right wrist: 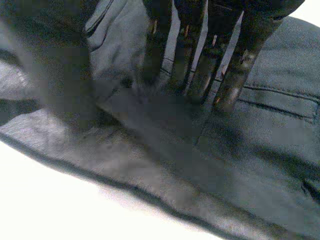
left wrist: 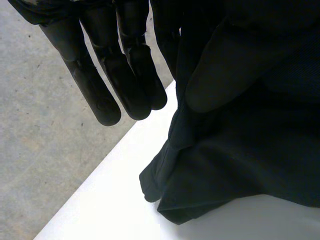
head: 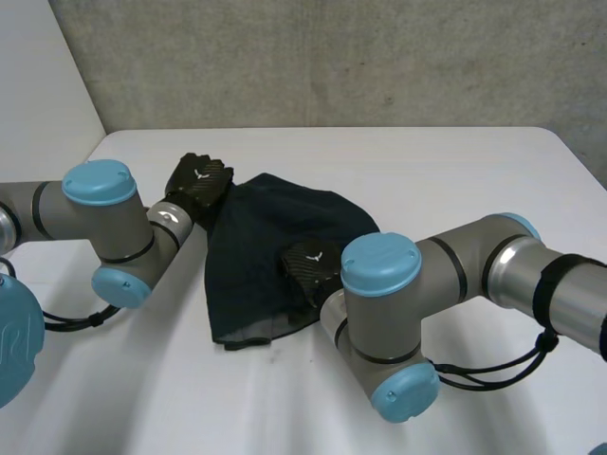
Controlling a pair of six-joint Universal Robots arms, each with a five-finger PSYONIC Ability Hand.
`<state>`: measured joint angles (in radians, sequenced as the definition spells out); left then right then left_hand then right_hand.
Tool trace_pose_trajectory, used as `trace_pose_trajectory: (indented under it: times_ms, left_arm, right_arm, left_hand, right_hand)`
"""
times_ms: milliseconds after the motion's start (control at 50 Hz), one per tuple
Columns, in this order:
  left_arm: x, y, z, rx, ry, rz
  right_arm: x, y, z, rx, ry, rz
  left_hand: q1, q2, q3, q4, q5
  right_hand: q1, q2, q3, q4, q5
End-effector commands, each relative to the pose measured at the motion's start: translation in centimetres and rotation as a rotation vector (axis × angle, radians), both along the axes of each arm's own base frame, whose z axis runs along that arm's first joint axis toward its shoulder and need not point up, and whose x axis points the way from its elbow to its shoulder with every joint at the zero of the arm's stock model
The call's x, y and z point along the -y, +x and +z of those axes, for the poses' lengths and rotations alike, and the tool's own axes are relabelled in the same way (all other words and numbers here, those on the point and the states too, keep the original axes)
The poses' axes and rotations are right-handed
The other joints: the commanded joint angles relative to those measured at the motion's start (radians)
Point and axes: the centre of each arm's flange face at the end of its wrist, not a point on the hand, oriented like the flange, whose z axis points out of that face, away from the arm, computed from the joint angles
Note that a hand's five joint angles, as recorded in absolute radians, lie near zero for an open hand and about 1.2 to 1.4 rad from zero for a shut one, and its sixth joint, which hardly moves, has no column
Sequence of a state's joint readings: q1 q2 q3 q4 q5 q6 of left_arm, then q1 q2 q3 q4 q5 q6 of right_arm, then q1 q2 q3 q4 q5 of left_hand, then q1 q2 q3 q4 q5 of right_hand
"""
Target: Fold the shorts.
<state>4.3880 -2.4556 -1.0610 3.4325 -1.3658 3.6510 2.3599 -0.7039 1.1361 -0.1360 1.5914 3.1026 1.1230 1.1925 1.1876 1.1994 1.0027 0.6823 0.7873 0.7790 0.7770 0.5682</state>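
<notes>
Noted on white table (head: 455, 171): dark shorts (head: 285, 227), rumpled, lying mid-table, slightly toward the left edge. Left hand (head: 199, 185) placed at the shorts' far left corner; fingers (left wrist: 100, 85) straight, close together, cloth pinched between thumb and nearest finger, the others off it. Right hand (head: 311, 265) set on the shorts' near part; fingers (right wrist: 235, 75) straight, slightly spread, pressing down on the fabric.
</notes>
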Motion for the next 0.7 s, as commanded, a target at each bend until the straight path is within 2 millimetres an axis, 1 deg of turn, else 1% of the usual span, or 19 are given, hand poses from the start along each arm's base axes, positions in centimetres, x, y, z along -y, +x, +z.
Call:
trace_pose_trajectory:
  times_ms: [20, 60, 100, 140, 160, 180, 200, 240, 260, 320, 340, 400, 420, 480, 520, 560, 620, 640, 700]
  left_arm:
    - [-0.7, -0.2, 1.6, -0.004, -0.023, 0.034]
    - [-1.0, 0.0, 3.1, -0.012, -0.046, 0.044]
    - [-1.4, 0.1, 4.4, -0.021, -0.065, 0.049]
    - [-2.0, 0.3, 6.7, -0.038, -0.099, 0.057]
    - [-2.4, 0.4, 7.6, -0.047, -0.111, 0.057]
    - [-2.7, 0.5, 8.6, -0.054, -0.126, 0.059]
    - [-3.7, 0.6, 10.6, -0.069, -0.16, 0.059]
    - [-4.8, 0.6, 12.5, -0.084, -0.194, 0.055]
    - [-6.1, 0.6, 14.3, -0.099, -0.224, 0.052]
    - [-8.1, 0.8, 17.2, -0.128, -0.28, 0.051]
    - [-9.6, 1.1, 19.1, -0.156, -0.312, 0.048]
    - [-11.8, 1.6, 21.5, -0.196, -0.336, 0.044]
    - [-13.3, 2.0, 22.9, -0.221, -0.341, 0.039]
    - [-15.7, 2.6, 24.9, -0.242, -0.343, 0.023]
    - [-18.0, 3.4, 26.4, -0.249, -0.337, 0.014]
    - [-20.3, 4.3, 27.6, -0.247, -0.327, 0.009]
    - [-22.4, 5.2, 28.8, -0.251, -0.332, 0.005]
    - [-23.8, 5.9, 29.9, -0.263, -0.355, 0.003]
    - [-26.0, 7.0, 32.0, -0.3, -0.425, 0.0]
  right_arm:
    - [1.3, 0.7, 3.2, 0.09, -0.107, -0.006]
    - [1.8, 0.5, 5.2, 0.122, -0.142, -0.017]
    - [2.9, -0.4, 8.2, 0.166, -0.191, -0.05]
    - [4.0, -1.4, 10.3, 0.195, -0.23, -0.082]
    - [5.1, -2.7, 12.5, 0.222, -0.268, -0.116]
    - [5.5, -3.3, 13.6, 0.237, -0.288, -0.13]
    - [6.0, -3.9, 14.6, 0.249, -0.306, -0.144]
    - [7.3, -6.0, 17.6, 0.286, -0.359, -0.19]
    - [7.7, -6.8, 18.5, 0.293, -0.376, -0.208]
    - [8.9, -9.3, 21.0, 0.307, -0.425, -0.243]
    - [9.0, -9.8, 21.4, 0.308, -0.428, -0.24]
    - [8.4, -10.9, 22.7, 0.301, -0.422, -0.207]
    - [8.1, -11.2, 23.0, 0.299, -0.417, -0.198]
    - [6.8, -12.2, 24.3, 0.288, -0.405, -0.176]
    - [6.2, -12.8, 24.8, 0.284, -0.396, -0.175]
    - [4.9, -13.8, 25.8, 0.279, -0.391, -0.171]
    - [3.0, -14.9, 27.3, 0.284, -0.41, -0.161]
    - [2.6, -15.2, 27.7, 0.286, -0.417, -0.157]
    - [0.7, -16.1, 29.5, 0.304, -0.469, -0.136]
  left_hand:
    - [0.273, 0.204, 0.209, 0.197, 0.219]
    - [0.273, 0.204, 0.209, 0.197, 0.219]
    - [0.273, 0.204, 0.209, 0.197, 0.219]
    - [0.273, 0.204, 0.209, 0.197, 0.219]
    - [0.273, 0.204, 0.209, 0.197, 0.219]
    - [0.273, 0.204, 0.209, 0.197, 0.219]
    - [0.273, 0.204, 0.209, 0.197, 0.219]
    - [0.273, 0.204, 0.209, 0.197, 0.219]
    - [0.273, 0.204, 0.209, 0.197, 0.219]
    - [0.273, 0.204, 0.209, 0.197, 0.219]
    - [0.273, 0.204, 0.209, 0.197, 0.219]
    - [0.273, 0.204, 0.209, 0.197, 0.219]
    - [0.273, 0.204, 0.209, 0.197, 0.219]
    - [0.273, 0.204, 0.209, 0.197, 0.219]
    - [0.273, 0.204, 0.209, 0.197, 0.219]
    - [0.273, 0.204, 0.209, 0.197, 0.219]
    - [0.273, 0.204, 0.209, 0.197, 0.219]
    - [0.273, 0.204, 0.209, 0.197, 0.219]
    - [0.273, 0.204, 0.209, 0.197, 0.219]
  right_hand:
    - [0.714, 0.609, 0.617, 0.619, 0.654]
    - [0.714, 0.609, 0.617, 0.619, 0.654]
    - [0.714, 0.609, 0.617, 0.619, 0.654]
    - [0.714, 0.609, 0.617, 0.619, 0.654]
    - [0.714, 0.609, 0.617, 0.619, 0.654]
    - [0.714, 0.609, 0.617, 0.619, 0.654]
    - [0.714, 0.609, 0.617, 0.619, 0.654]
    - [0.714, 0.609, 0.617, 0.619, 0.654]
    - [0.714, 0.609, 0.617, 0.619, 0.654]
    - [0.714, 0.609, 0.617, 0.619, 0.654]
    - [0.714, 0.609, 0.617, 0.619, 0.654]
    - [0.714, 0.609, 0.617, 0.619, 0.654]
    - [0.714, 0.609, 0.617, 0.619, 0.654]
    - [0.714, 0.609, 0.617, 0.619, 0.654]
    - [0.714, 0.609, 0.617, 0.619, 0.654]
    - [0.714, 0.609, 0.617, 0.619, 0.654]
    - [0.714, 0.609, 0.617, 0.619, 0.654]
    - [0.714, 0.609, 0.617, 0.619, 0.654]
    - [0.714, 0.609, 0.617, 0.619, 0.654]
